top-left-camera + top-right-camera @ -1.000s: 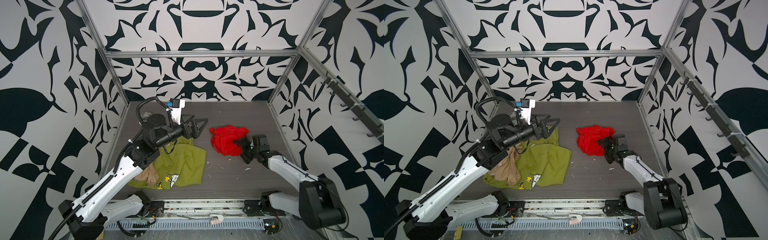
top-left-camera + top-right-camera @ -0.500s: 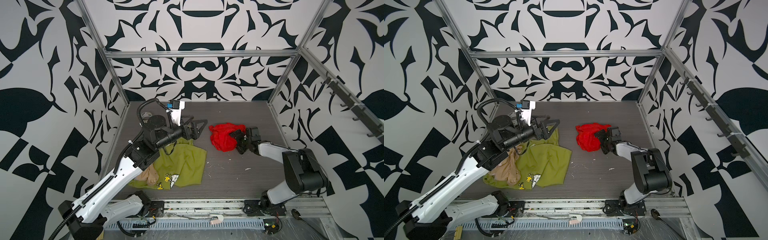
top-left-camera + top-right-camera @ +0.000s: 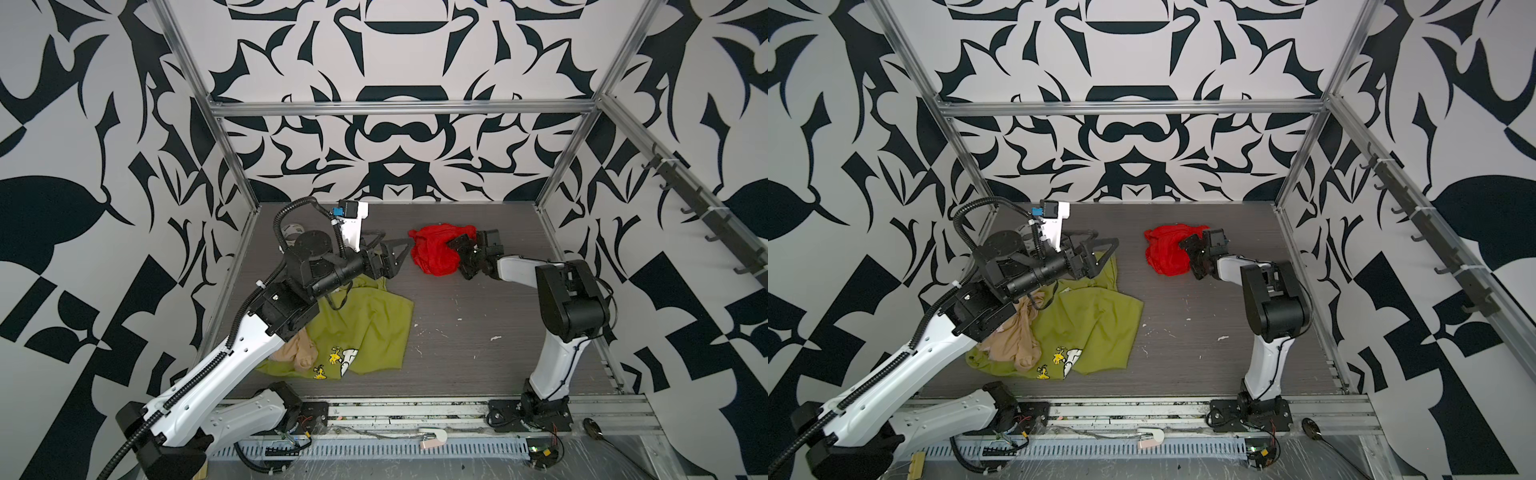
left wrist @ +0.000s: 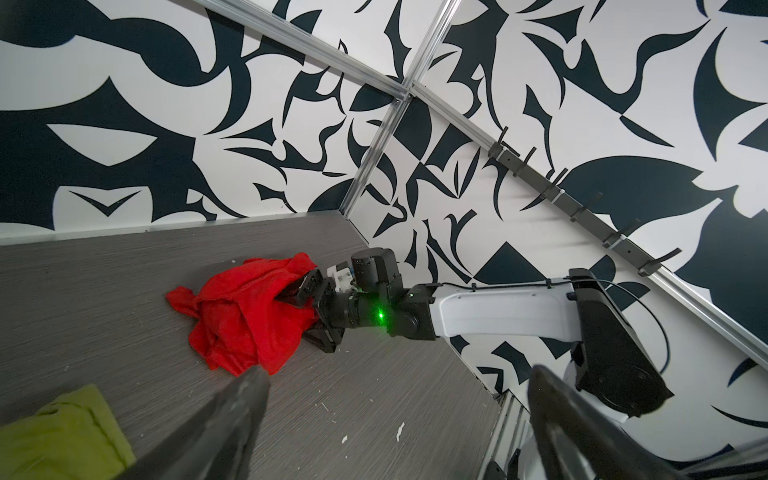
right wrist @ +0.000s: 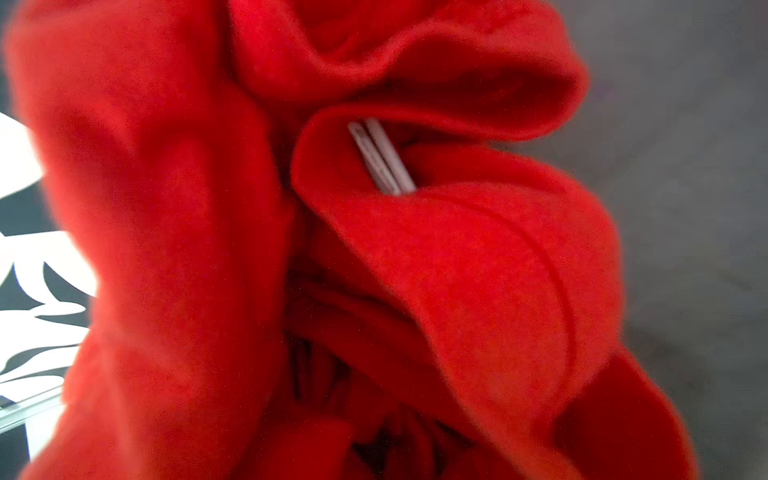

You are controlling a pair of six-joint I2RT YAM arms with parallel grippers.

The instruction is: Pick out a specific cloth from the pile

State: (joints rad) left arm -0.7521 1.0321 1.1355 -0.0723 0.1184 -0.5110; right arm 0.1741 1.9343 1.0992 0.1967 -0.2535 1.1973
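The red cloth lies, in both top views, well apart from the olive-green shirt. The right gripper is pushed into it, and the left gripper hangs spread just beside. Left wrist view: the right jaws stand wide around a bunch, not pinching. Right wrist view: mostly red folds. I judge the grasp is in hand; next the jaws should close.

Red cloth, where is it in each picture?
Top view: red cloth, far end of the table, right of middle.
Top view: far end, about the middle.
Left wrist: on the table, against the right arm.
Right wrist: fills nearly the whole picture.
Shared landmark: the grey table.
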